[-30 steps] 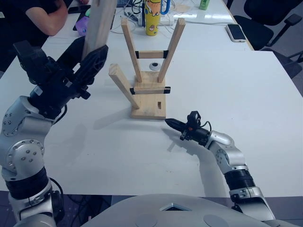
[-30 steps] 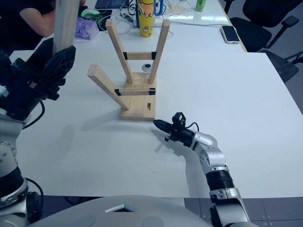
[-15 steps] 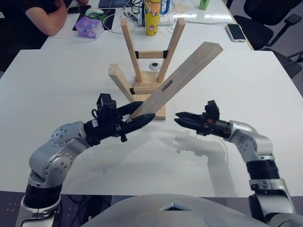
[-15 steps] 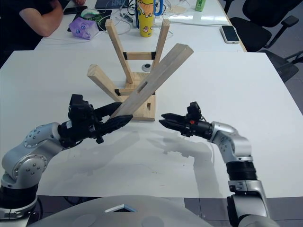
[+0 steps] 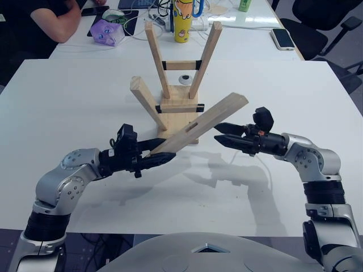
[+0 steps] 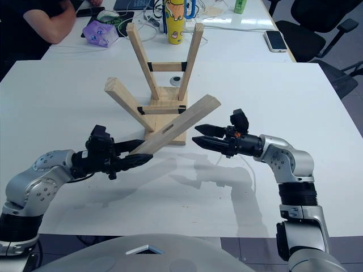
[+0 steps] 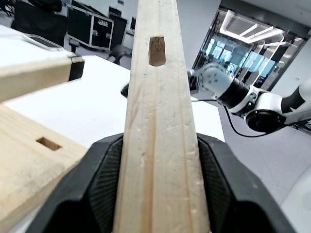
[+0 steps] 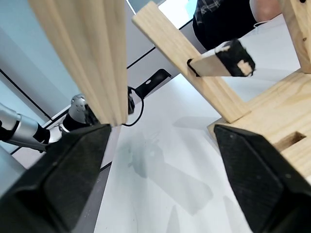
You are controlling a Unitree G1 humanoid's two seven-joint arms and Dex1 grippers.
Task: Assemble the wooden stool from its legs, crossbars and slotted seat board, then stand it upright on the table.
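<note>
Evidently the left pincer (image 5: 157, 159) is clamped on the lower end of a loose leg (image 5: 207, 120). The leg slants up over the seat board (image 5: 177, 120), which lies on the desk (image 5: 283, 90) with three legs planted in it. The right pincer (image 5: 222, 132), fingers apart, is just beside the leg's upper end. The left wrist view shows the leg's slot (image 7: 156, 50) close up. Behind, a yellow cup (image 5: 182, 22) has something blue at its rim.
</note>
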